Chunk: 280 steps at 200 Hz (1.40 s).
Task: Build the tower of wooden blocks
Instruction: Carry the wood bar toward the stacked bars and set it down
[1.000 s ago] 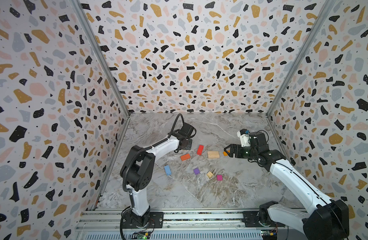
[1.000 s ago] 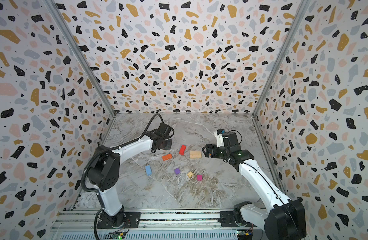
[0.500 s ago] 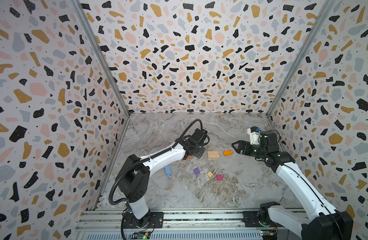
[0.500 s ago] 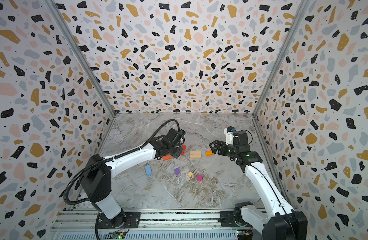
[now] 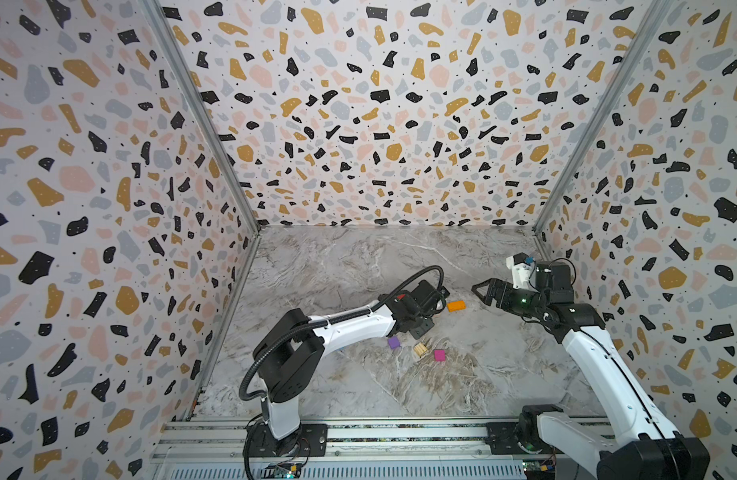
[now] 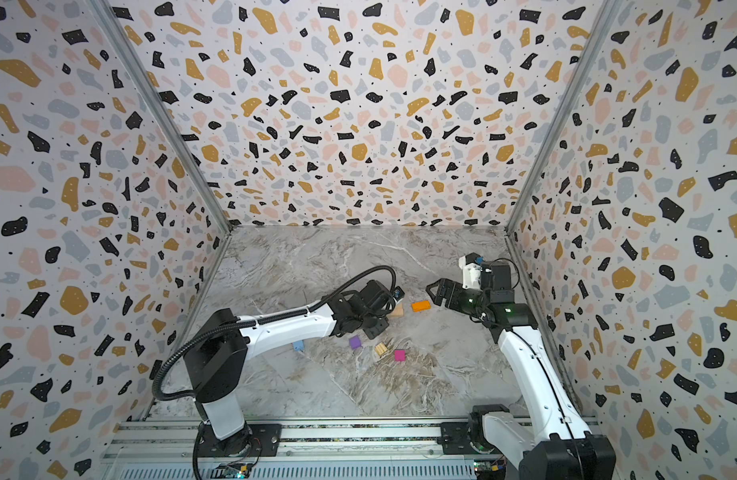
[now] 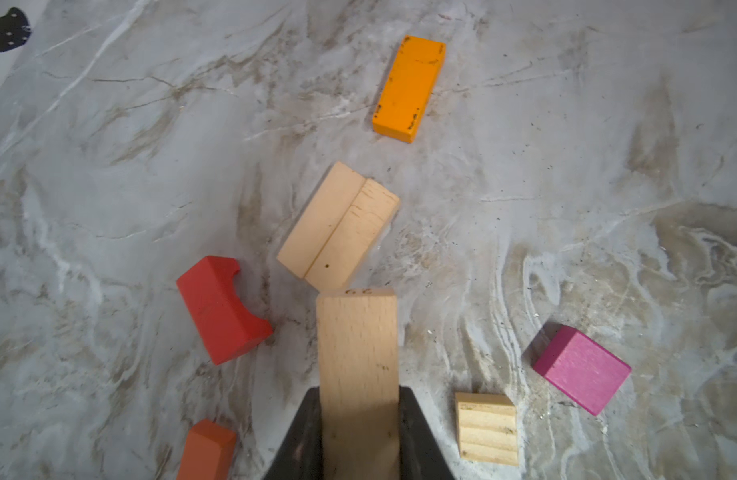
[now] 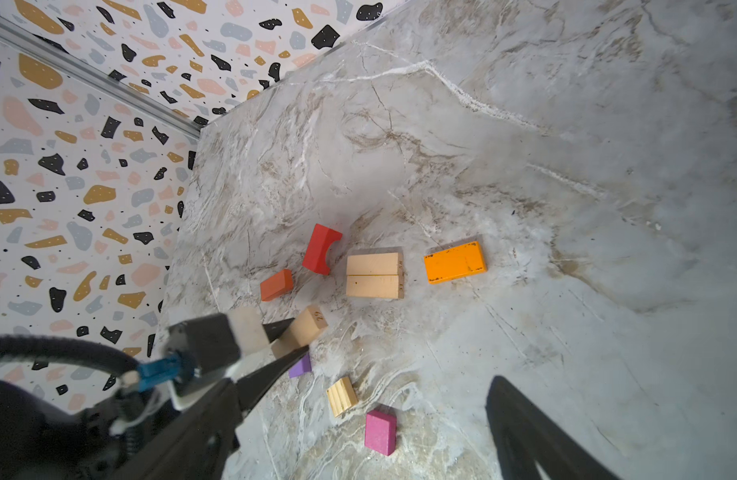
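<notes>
- Left gripper (image 7: 358,399): jaws pinched on a tan oblong block (image 7: 357,340), gripped at one end, the rest sticking straight out ahead of the fingers. Its long axis runs along the fingers' line.
- Just ahead of the held block's free end: a tan pair (image 7: 337,222), two natural oblongs lying flat side by side and touching along their long sides. In the left wrist view the free end overlaps the pair's near corner. The right wrist view shows the held block clear of the pair (image 8: 373,275); its height above the table cannot be told.
- The pair's long axis is skewed to the held block's, neither parallel nor square. Judged: the wrist needs a turn before the block can sit true on this base.
- Around the pair: red arch block (image 7: 221,307) and red-orange block (image 7: 207,451) on one side, orange oblong (image 7: 409,88) beyond its far end.
- Nearer the arms' bases: purple cube (image 5: 394,343), ribbed tan cube (image 5: 419,350), magenta cube (image 5: 439,355), each apart. A light blue block (image 6: 298,345) peeks out by the left forearm.
- Right gripper (image 5: 479,294): jaws spread, empty, past the orange oblong and well apart from the pair. The left arm is the nearer.
- No tower yet; every loose block lies on the marble table (image 5: 358,266).
</notes>
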Motion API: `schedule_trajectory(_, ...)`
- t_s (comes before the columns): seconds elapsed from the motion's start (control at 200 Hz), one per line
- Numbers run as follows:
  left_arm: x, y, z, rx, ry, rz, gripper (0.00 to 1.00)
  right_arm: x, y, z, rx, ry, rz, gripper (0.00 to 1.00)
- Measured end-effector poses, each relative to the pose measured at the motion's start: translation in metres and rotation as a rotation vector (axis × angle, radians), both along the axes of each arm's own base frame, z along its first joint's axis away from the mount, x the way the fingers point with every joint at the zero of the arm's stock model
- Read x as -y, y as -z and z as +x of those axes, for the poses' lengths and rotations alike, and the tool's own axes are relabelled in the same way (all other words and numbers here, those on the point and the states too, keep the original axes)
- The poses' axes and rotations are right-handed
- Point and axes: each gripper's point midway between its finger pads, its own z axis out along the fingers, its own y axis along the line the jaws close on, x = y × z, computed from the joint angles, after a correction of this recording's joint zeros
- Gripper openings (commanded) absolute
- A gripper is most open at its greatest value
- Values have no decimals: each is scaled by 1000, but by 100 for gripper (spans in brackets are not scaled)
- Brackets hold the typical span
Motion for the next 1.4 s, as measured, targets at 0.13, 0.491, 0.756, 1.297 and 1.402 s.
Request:
schedule_trajectory(0.13,8,25,-11,-22,57,54,14,15,-5,-2,0,42,21,95)
schedule_trajectory(0.491,26,39,-20,-10,129,64,16,23,-13,-6,12,63,37,95)
schedule_trajectory(0.756,33,54,-16,-10,145,80,16,27,-23,-8,40,85,51,95)
schedule_trajectory(1.297,41,66,-8,8,151,92,46,29,-25,-10,56,90,36,97)
schedule_trajectory(1.402,42,63,-5,26,144,88,60,30,-26,-10,70,91,27,97)
